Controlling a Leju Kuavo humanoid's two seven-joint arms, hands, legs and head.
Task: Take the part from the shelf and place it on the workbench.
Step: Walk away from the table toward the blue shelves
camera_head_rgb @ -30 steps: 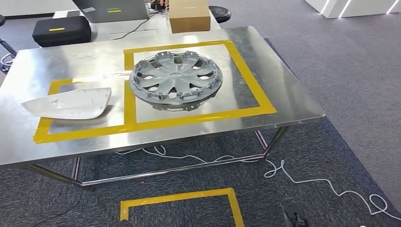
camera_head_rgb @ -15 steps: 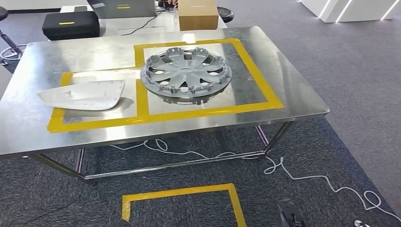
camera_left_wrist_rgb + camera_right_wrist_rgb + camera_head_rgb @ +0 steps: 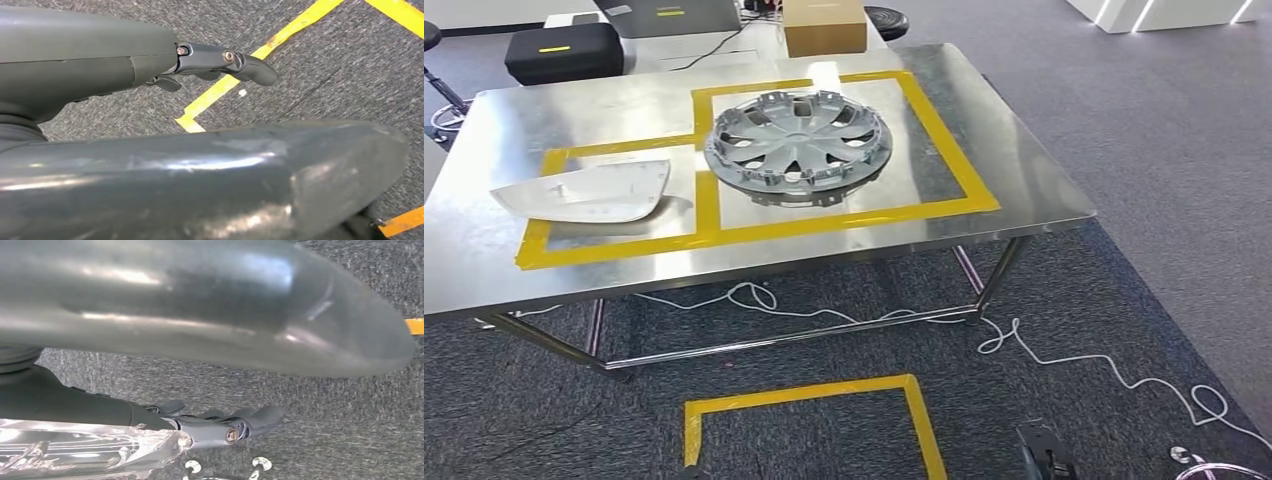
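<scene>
Two parts lie on the steel workbench [image 3: 1024,190], each inside its own rectangle of yellow tape [image 3: 704,205]. At the left, a pale mirror-shaped cover [image 3: 584,192] rests flat in the smaller rectangle; just to its right, across the shared strip of tape, a silver hubcap [image 3: 796,146] sits in the larger rectangle, apart from the cover. Behind the bench stand a black case [image 3: 564,52] at the left and a cardboard box [image 3: 824,25] further right. On the grey carpet before the bench, a yellow floor outline [image 3: 809,395] is marked, and a white cable [image 3: 1064,360] trails off to the right. The left hand [image 3: 220,62] hangs over the carpet beside a yellow line, its fingers slightly curled and holding nothing. The right hand [image 3: 225,425] likewise hangs over the carpet, its fingers loosely apart and holding nothing.
</scene>
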